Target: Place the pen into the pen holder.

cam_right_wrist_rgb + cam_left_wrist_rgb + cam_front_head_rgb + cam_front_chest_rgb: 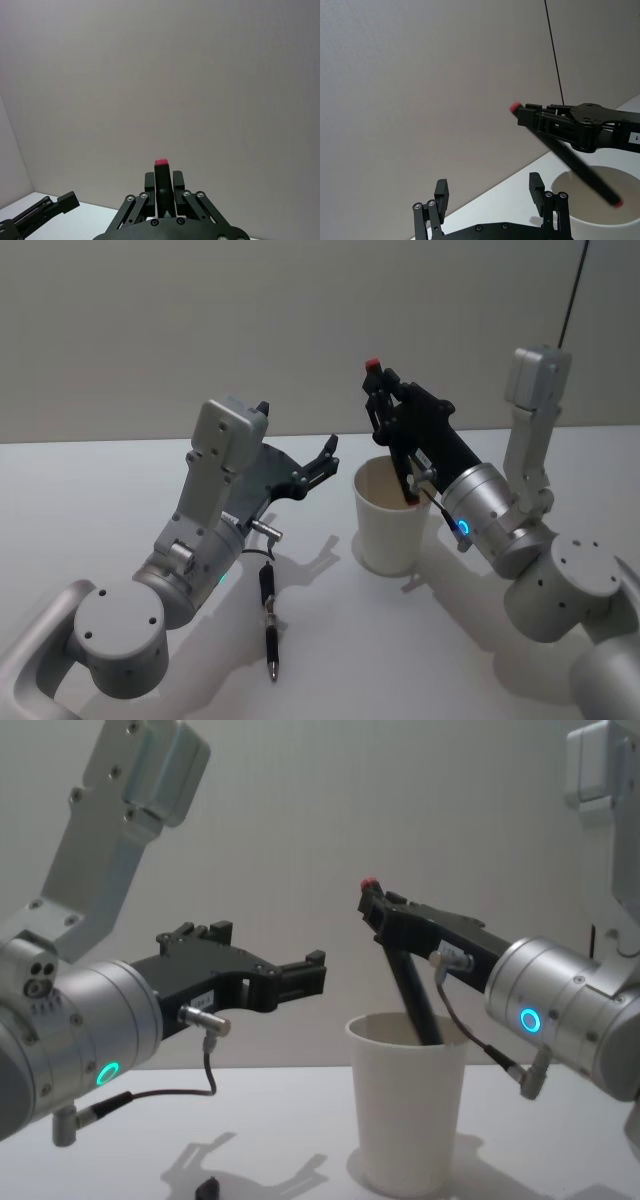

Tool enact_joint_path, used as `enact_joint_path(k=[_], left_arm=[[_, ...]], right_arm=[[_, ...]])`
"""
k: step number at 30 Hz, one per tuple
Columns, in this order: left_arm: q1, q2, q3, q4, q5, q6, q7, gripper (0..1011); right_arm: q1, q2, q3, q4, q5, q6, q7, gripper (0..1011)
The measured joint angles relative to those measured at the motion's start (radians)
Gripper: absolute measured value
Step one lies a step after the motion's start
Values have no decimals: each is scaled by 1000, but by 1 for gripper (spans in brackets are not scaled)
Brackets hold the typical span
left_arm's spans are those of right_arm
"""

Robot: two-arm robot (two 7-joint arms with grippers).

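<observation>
A black pen [412, 995] with red ends leans tilted over the pen holder, a white paper cup [388, 525]. Its lower end is inside the cup's mouth and its upper red tip sticks out past the fingers. My right gripper [378, 395] is shut on the pen's upper part, above the cup's far rim. In the left wrist view the pen [580, 165] slants down into the cup [600, 220]. My left gripper [325, 455] is held open and empty in the air just left of the cup, not touching it.
A second black pen [268, 625] lies on the white table [120, 490] in front of my left arm, left of the cup. A thin black cable [575, 285] hangs at the back right against the plain wall.
</observation>
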Motion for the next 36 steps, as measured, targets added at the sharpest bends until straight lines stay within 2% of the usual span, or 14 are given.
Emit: enact_joint_path(k=[2, 4, 7, 9, 11, 14, 15, 18, 21, 28, 36], left_arm=[[0, 0, 0, 0, 0, 0, 0, 1001], [0, 0, 0, 0, 0, 0, 0, 1001], [0, 0, 0, 0, 0, 0, 0, 1001], [0, 0, 0, 0, 0, 0, 0, 1001], [0, 0, 0, 0, 0, 0, 0, 1001], [0, 0, 0, 0, 0, 0, 0, 1001], [0, 0, 0, 0, 0, 0, 0, 1001], [0, 0, 0, 0, 0, 0, 0, 1001], [0, 0, 0, 0, 0, 0, 0, 1001], [0, 0, 0, 0, 0, 0, 0, 1001], [0, 0, 0, 0, 0, 0, 0, 1001]], right_arm=[[0, 0, 0, 0, 0, 0, 0, 258], [0, 0, 0, 0, 0, 0, -1, 265], [0, 0, 0, 1, -1, 0, -1, 401], [0, 0, 0, 1, -1, 0, -1, 446], [0, 0, 0, 1, -1, 0, -1, 540], [0, 0, 0, 1, -1, 0, -1, 599], [0, 0, 0, 2, -1, 0, -1, 668], [0, 0, 0, 2, -1, 0, -1, 727], [0, 0, 0, 2, -1, 0, -1, 857], [0, 0, 0, 2, -1, 0, -1, 999], [-1, 3, 3, -2, 0, 0, -3, 1002]])
